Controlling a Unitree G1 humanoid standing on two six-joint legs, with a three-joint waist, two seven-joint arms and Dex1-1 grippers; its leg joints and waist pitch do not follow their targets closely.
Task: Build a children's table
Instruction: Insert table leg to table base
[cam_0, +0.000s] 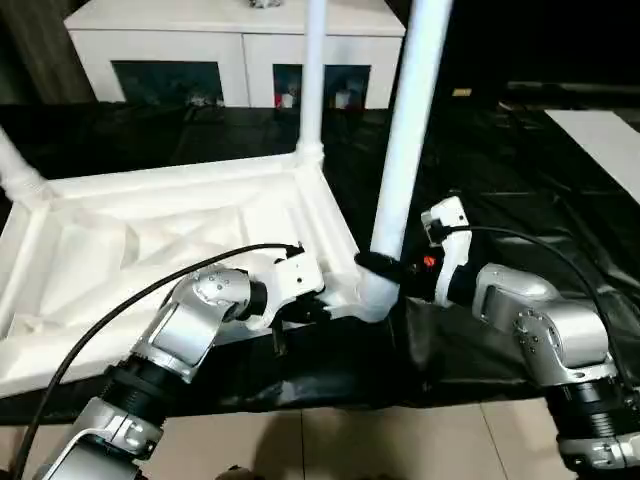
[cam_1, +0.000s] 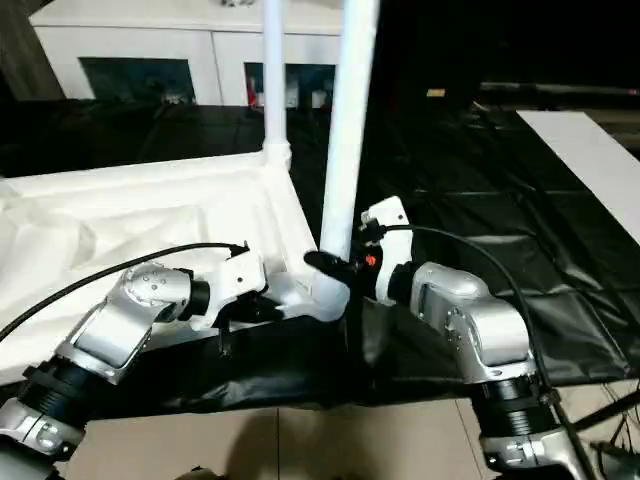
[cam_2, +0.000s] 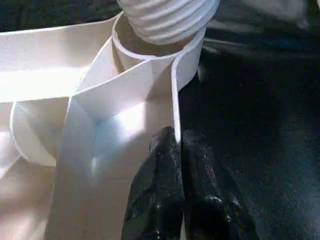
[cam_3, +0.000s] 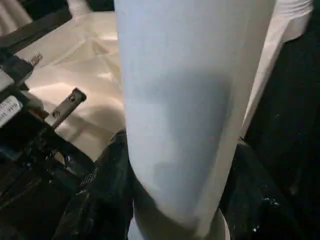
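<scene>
- Closest to me, the left gripper (cam_0: 300, 312) is pinched tight on the thin side rim of the tabletop (cam_0: 150, 250), right next to the near corner socket (cam_0: 372, 298). The wrist view shows both black fingers (cam_2: 160, 170) squeezed on that edge, one each side. My guess is it's just pinning the top so it can't slide or spin while the other arm works.
- Right beside it, the right gripper (cam_0: 392, 266) is wrapped around the base of the near leg (cam_0: 408, 130), fingers either side of the tube just above the socket. So it's closed on the leg, low down, which is probably the best spot for twisting or pushing it home without levering the whole thing over.
- That leg leans a bit and its threaded end is still showing above the socket in the left wrist view, so I'd say it isn't fully seated yet.
- The tabletop lies upside down on the black sheet (cam_0: 500, 170), ribbed side up, which makes sense since the sockets need to face up.
- Further back another leg (cam_0: 314, 75) stands upright in the far corner, and a third leg (cam_0: 18, 172) pokes in at the far left edge.
- Right at the back there's a white cabinet (cam_0: 235, 40) with glass doors, nothing to do with the build.
</scene>
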